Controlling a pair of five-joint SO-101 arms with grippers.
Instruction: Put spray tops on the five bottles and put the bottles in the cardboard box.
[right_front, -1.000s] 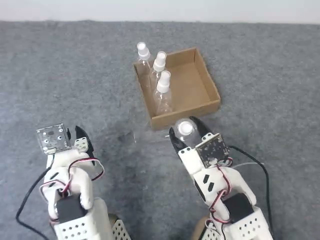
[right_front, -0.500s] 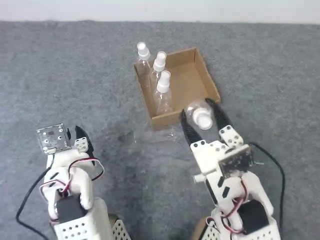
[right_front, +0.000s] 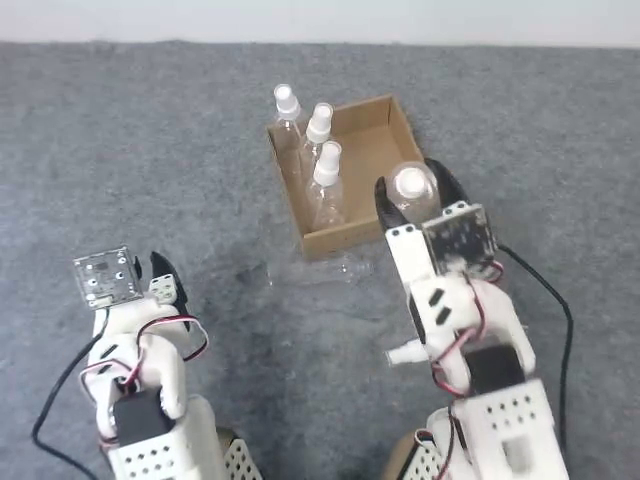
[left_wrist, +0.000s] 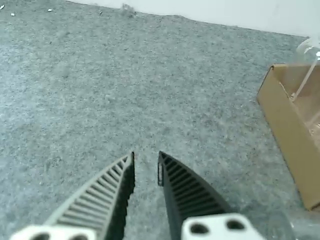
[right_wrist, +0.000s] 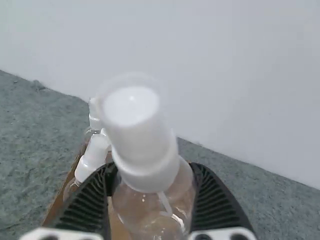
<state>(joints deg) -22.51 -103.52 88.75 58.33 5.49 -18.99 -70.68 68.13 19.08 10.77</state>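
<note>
Right gripper (right_front: 412, 186) clamps bottle (right_wrist: 143, 162) over cardboard box (right_front: 345, 237).

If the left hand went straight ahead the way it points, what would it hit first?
Ahead of the left hand there is probably nothing but grey mat as far as the wall; the cardboard box sits off to the side.

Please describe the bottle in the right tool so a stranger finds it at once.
Find the cardboard box. By its near right corner, the right tool grips a clear bottle with a white spray top. Three capped bottles stand along the box's left wall; this one alone is gripped.
</note>
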